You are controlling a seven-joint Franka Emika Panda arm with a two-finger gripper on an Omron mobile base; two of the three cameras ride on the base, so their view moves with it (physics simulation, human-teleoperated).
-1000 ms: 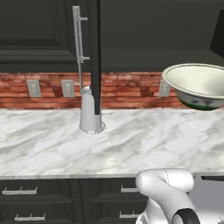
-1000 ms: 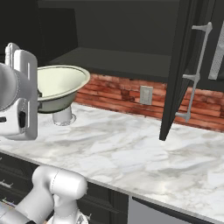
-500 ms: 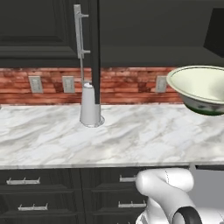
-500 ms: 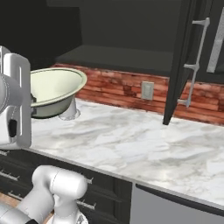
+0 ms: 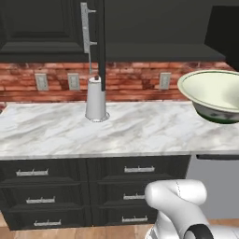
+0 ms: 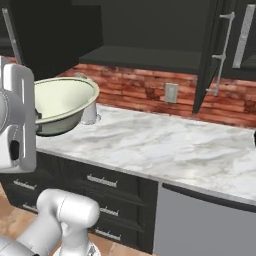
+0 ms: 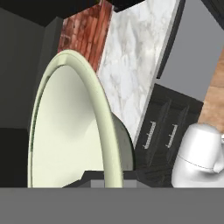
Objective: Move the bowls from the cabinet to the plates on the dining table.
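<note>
A cream-white bowl point(image 5: 212, 93) with green markings hangs in the air in front of the marble counter, at the right of the left base view. In the right base view the same bowl point(image 6: 60, 102) sits beside my white hand at the left. In the hand view my gripper point(image 7: 112, 176) is shut on the rim of the bowl point(image 7: 65, 131), one fingertip on each side of the wall. The black cabinet point(image 6: 150, 30) above the counter stands open, its door point(image 5: 100, 42) swung out edge-on with a long silver handle point(image 5: 85, 28).
A white cylinder point(image 5: 96, 100) stands on the marble counter point(image 5: 140, 130) against the brick wall. Black drawers point(image 5: 46, 186) run below the counter, with a grey appliance front point(image 6: 200, 225) to their right. A second open cabinet door point(image 6: 207, 50) hangs at the right.
The whole picture has shifted: the base has backed away from the counter, so more of the drawers shows. The bowl stays in my shut gripper.
</note>
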